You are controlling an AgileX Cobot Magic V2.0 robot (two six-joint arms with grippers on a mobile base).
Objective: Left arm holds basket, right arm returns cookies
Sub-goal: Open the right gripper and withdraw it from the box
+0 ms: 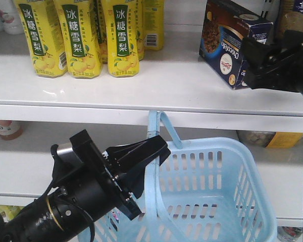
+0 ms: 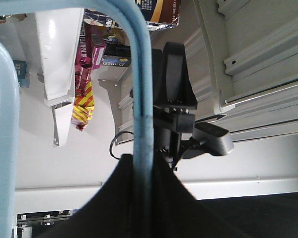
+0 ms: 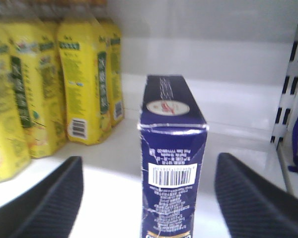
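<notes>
White store shelving (image 1: 156, 93) filled the background; the basket (image 1: 212, 201) hung below from the left gripper (image 1: 141, 156), clamped on its handle. The cookies (image 3: 171, 148) stood on the shelf, centred between the right gripper's (image 3: 149, 198) wide-spread jaws, barcode end facing them

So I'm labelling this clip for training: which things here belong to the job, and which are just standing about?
Part of the job:
- cookies, on the upper shelf
- basket
- left gripper, shut on the basket's handle
- right gripper, open, the cookies between its fingers

Just standing about:
- yellow drink bottles
- red snack packs
</notes>
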